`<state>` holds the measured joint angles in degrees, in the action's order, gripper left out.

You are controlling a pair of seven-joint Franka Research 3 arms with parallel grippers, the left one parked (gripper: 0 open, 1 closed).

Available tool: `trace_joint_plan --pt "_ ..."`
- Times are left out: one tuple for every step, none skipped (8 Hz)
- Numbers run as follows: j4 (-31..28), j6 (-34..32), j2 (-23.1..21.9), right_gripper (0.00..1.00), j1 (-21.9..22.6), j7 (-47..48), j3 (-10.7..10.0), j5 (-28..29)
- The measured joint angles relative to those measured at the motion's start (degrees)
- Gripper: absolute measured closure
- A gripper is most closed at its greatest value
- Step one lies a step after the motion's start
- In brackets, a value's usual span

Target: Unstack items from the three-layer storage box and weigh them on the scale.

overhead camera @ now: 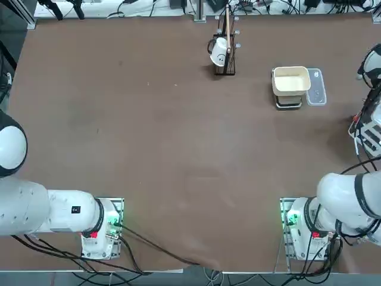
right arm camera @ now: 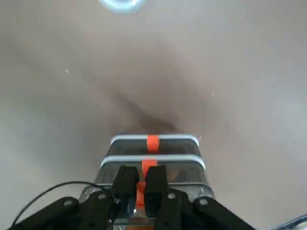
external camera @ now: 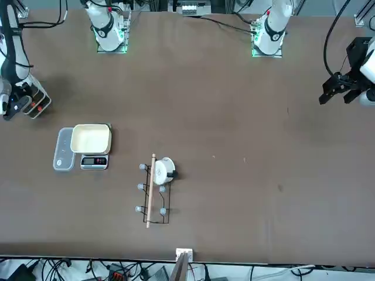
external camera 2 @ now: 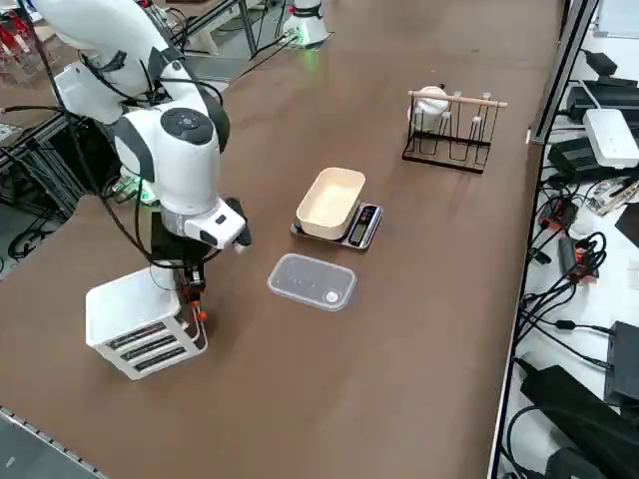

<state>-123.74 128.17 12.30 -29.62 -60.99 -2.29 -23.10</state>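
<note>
The right gripper (right arm camera: 140, 188) sits at the front of the three-layer storage box (external camera 2: 140, 324), its two black fingers (right arm camera: 125, 184) drawn narrow and pinched on the orange handle (right arm camera: 142, 184) of the drawer nearest the camera in the wrist view; two further drawer fronts with the same orange tab show beyond it, stepped one past the other. In the right side view the box stands at the lower left of the frame, a white tiered unit with dark slots on its face and small red-orange parts at its corner, and the white wrist hangs directly above that corner; in the front view the box lies at the far left edge, and in the top view only a sliver of it shows at the right edge.

The scale (external camera 2: 339, 212) stands near the centre of the right side view, well apart from the box, its cream rounded-square bowl (external camera 2: 330, 202) resting on a dark base with a small display facing right; the bowl holds nothing visible. A clear plastic container (external camera 2: 312, 281) lies flat just beside the scale, between it and the box. A black wire rack (external camera 2: 449, 135) with a wooden bar and a white cup (external camera 2: 431, 102) stands in the upper right; no food pieces can be made out in any view.
</note>
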Motion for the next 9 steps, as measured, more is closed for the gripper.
trace_joint_plan --pt "0.12 -0.01 0.08 0.87 1.52 1.12 0.09 0.06" --pt "0.19 -0.03 0.16 0.87 3.01 2.91 0.24 0.06" --pt "0.29 -0.03 0.24 0.87 4.45 4.17 0.32 0.06" --pt "0.53 -0.03 0.39 0.87 5.64 4.81 0.39 0.35" --pt "1.03 -0.04 0.74 0.87 6.56 5.12 0.42 1.4" --pt "1.73 -0.06 1.16 0.87 7.18 5.14 0.44 2.63" --pt "2.47 -0.13 1.65 0.87 7.55 5.46 0.47 3.15" --pt "3.01 -0.19 2.02 0.85 7.81 6.14 0.48 3.3" --pt "3.32 -0.51 2.29 0.76 8.01 6.89 0.49 4.11"
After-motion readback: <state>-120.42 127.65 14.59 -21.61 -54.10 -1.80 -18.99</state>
